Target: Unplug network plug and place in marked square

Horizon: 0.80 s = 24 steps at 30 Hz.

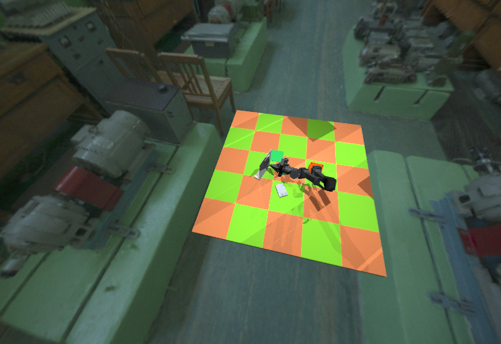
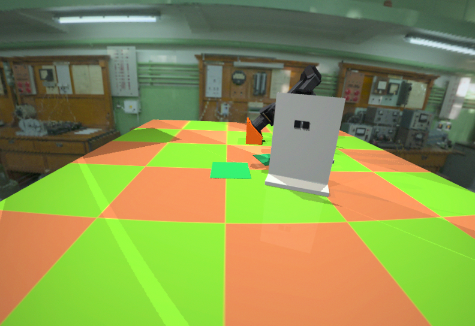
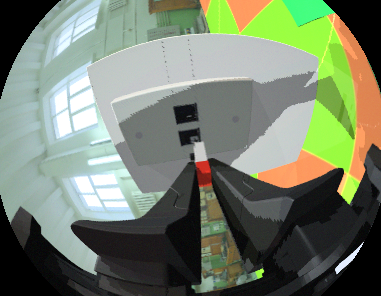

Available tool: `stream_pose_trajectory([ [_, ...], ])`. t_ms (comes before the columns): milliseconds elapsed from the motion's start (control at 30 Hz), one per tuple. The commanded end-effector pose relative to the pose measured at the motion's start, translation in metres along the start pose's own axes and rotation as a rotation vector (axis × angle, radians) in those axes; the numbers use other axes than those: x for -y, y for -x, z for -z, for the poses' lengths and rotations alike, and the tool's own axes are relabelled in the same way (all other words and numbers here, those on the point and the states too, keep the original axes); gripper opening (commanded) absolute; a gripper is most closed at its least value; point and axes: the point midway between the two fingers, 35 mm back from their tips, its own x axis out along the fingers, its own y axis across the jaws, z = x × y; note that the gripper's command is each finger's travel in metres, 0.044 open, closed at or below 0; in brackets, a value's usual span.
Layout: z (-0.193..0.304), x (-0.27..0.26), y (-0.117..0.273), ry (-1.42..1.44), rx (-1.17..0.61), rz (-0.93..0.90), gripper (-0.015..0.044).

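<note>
Gripper [image 3: 201, 173] clamped on plug [image 3: 201, 163] — just before the panel [image 3: 213, 71].

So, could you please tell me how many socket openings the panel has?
2, side by side on the panel, exterior view: left opening and right opening. None seems hidden.

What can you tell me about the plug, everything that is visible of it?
The plug is small, with a pale front part and a red rear part, plastic by its look. The end effector is shut on it, its dark fingers touching both sides. It points at the grey upright panel, just outside the sockets.
</note>
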Motion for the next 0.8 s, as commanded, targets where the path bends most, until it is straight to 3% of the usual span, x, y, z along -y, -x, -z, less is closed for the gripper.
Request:
stream_pose_trajectory([
  [0,0.0006,-0.0010,0.0024,-0.002,0.001,-0.005,0.0000],
  [767,0.0028,-0.0009,0.0096,-0.002,0.001,-0.004,0.0000],
])
